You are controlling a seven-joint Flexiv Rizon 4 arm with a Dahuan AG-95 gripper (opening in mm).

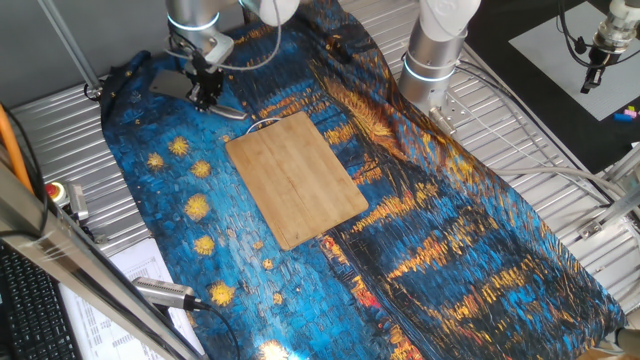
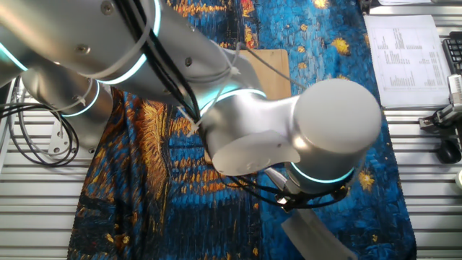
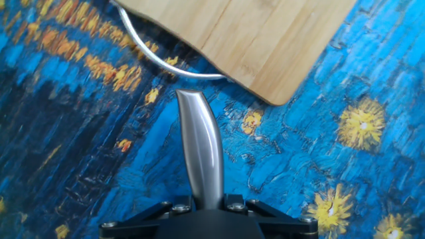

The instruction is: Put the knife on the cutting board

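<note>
We're past the grasp step: gripper (image 1: 207, 92) is holding the knife (image 1: 190, 86) above the cloth (image 1: 450, 250) just beyond the cutting board's (image 1: 297, 178) loop end. Hand view shows the handle (image 3: 201, 156) running between our fingers, apparently clamped. Next we carry it over the board.

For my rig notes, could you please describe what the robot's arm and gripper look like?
The arm is built of rounded silver-grey segments with glowing cyan-white rings at the joints. Black cables and a thin white one run along it. The gripper is small and black, with black fingers fastened by silver screws.
</note>
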